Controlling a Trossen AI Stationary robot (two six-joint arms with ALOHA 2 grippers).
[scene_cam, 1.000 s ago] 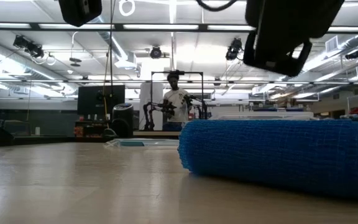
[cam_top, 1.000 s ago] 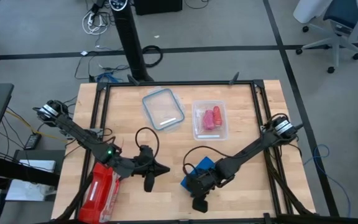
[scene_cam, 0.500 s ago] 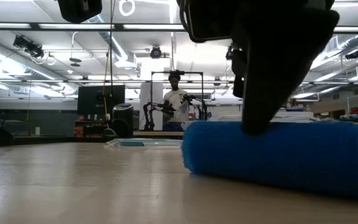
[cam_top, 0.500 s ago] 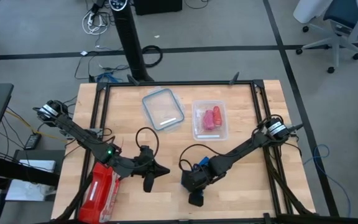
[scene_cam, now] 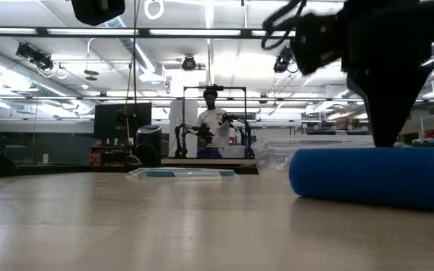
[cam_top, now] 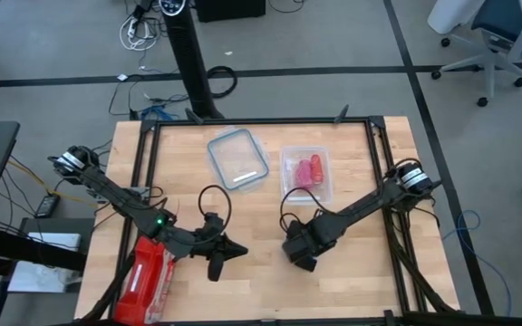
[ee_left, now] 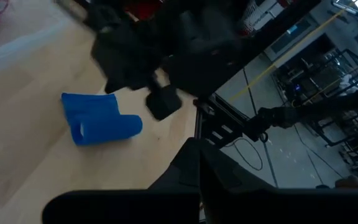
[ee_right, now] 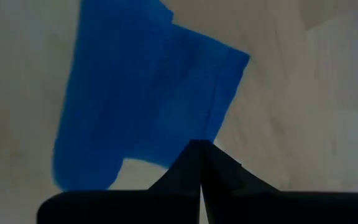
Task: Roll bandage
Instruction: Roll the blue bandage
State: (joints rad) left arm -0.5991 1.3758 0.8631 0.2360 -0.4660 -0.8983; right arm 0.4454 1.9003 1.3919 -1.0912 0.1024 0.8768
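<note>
Right gripper (cam_top: pixel 301 249) was low over the front-centre of the table (cam_top: pixel 361 154), fingers drawn together to a point directly above the bandage (ee_left: pixel 98 121), possibly pressing it, contact unclear; the bandage was bright blue, a stubby rolled cylinder with a short flat tail of fabric still unrolled beside it, lying on the wood. Left gripper (cam_top: pixel 217 254) sat closed and empty, well apart to the left, near the red pack (cam_top: pixel 147 274).
</note>
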